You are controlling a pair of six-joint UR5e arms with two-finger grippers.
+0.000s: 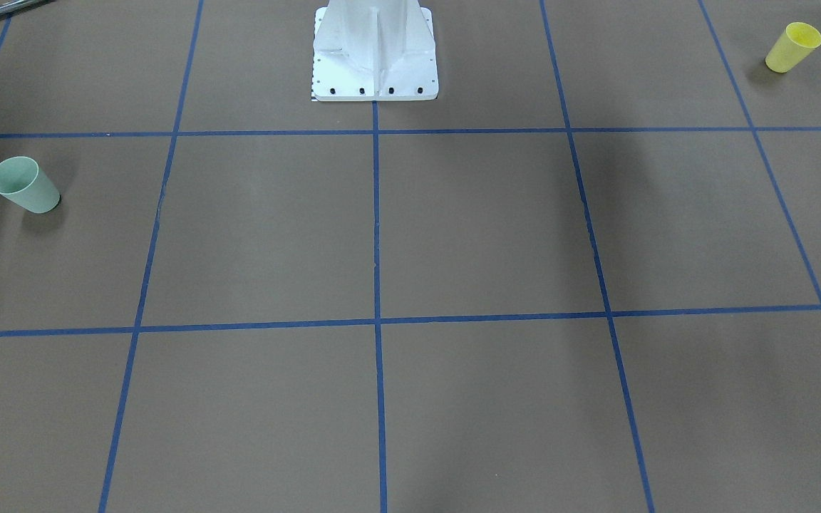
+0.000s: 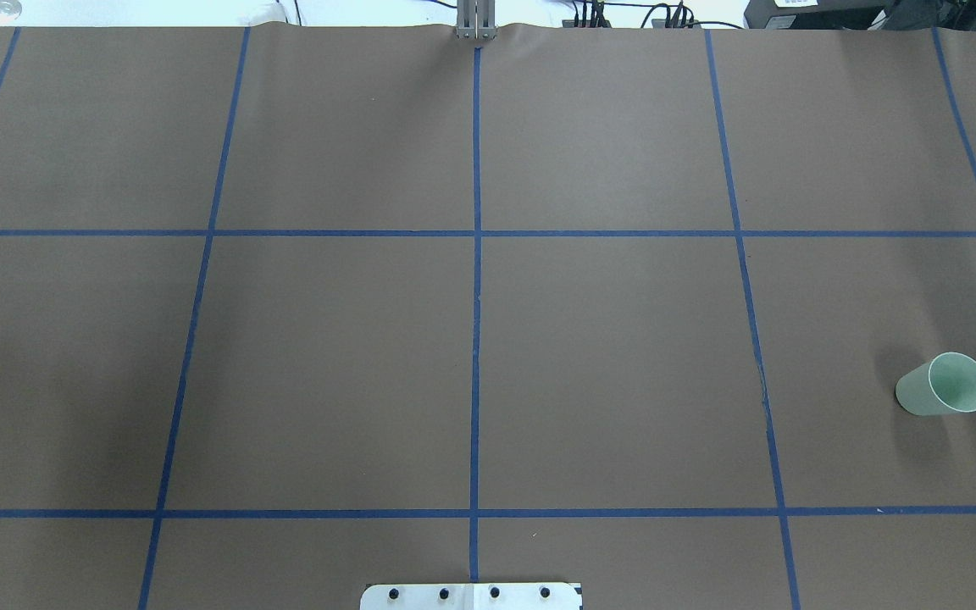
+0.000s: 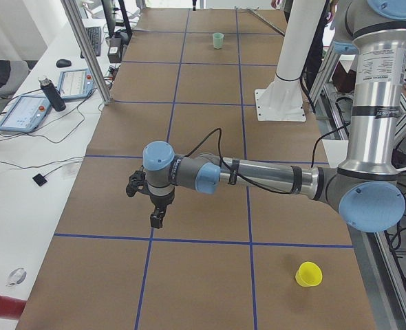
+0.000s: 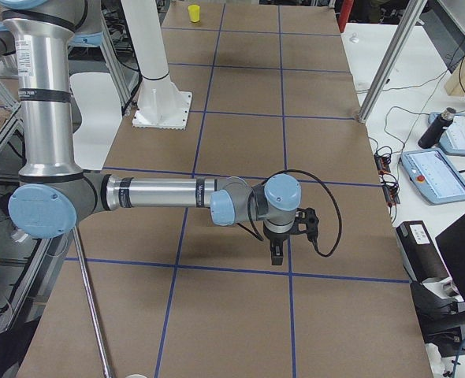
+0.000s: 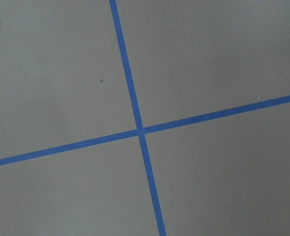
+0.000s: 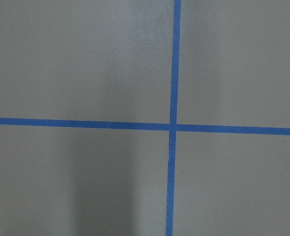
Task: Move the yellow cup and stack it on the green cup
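**Though meant for one stack, parked far apart**

Yellow cup [image 1: 794, 47]: upright, mouth up, on the table [image 1: 489, 235] at the robot's left end, in the row of squares nearest the robot, close to the table's corner. Open brown surface beside it toward the middle and toward the operators' side.

Green cup [image 2: 943, 384]: also upright, at the robot's right end, in the middle row of squares, near the table's right edge. Well apart from the yellow cup, with a long run of brown surface crossed by blue tape lines [image 1: 376, 214] between them. White base [image 1: 375, 71] bolted at the robot-side edge, about midway along that run.

Left pincer [image 3: 158, 220]: hanging fingers-down above the table, out toward the operators' side, well apart from the yellow cup. Width of opening: cannot tell. Hold on anything: none.

Right pincer [image 4: 277, 256]: hanging the same way over the other half, well apart from the green cup. Width of opening: cannot tell either. Hold: empty too.

Overhead view: green cup and a sliver of the base. Front-facing view: both cups at once, at opposite edges. Side views alone: both pincers, each on a low, outstretched arm. Wrist views: a crossing of blue tape on brown.
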